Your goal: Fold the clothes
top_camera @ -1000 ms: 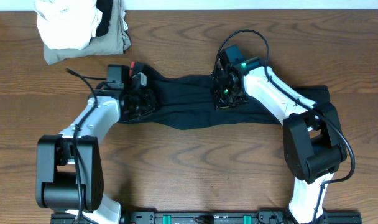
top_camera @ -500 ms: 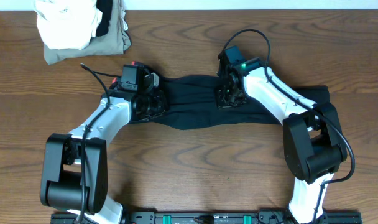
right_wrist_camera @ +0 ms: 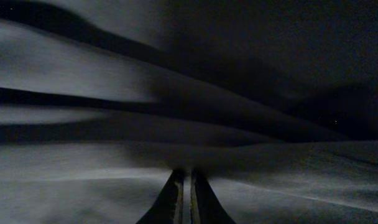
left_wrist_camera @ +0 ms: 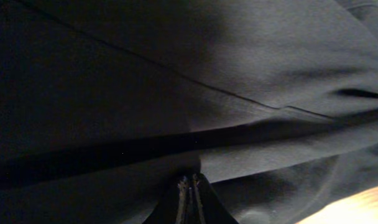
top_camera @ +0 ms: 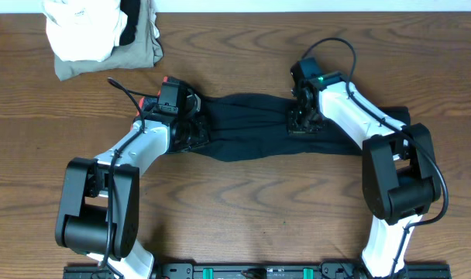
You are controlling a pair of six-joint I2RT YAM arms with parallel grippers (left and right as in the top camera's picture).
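**Overhead view.** The clothes [top_camera: 251,132], one long black garment, lie stretched left to right across the middle of the wooden table [top_camera: 243,209]. The right end reaches out past the right arm. The left gripper [top_camera: 187,130] is down on the garment's left end. The right gripper [top_camera: 304,120] is down on it right of centre. The cloth between the two is drawn into lengthwise creases. The state of the fingers cannot be read from this view, as the wrist housings cover them. A white cloth [top_camera: 80,27] sits on top of a khaki garment [top_camera: 146,50] at the table's far left corner, well apart from the black garment.

**Left wrist view.** Black fabric [left_wrist_camera: 239,62] fills almost the whole frame, with a sliver of table wood at the lower right corner. The left gripper [left_wrist_camera: 190,182] has its fingers pressed together with only a hairline between them. The tips are set into a dark fold of the cloth, which they press on without holding.

**Right wrist view.** The frame is filled with black fabric [right_wrist_camera: 83,81] lying in long ridges. The right gripper [right_wrist_camera: 183,177] shows its fingers closed to a thin slit. The tips are buried in the cloth where the ridges gather, sliding over it without holding it.
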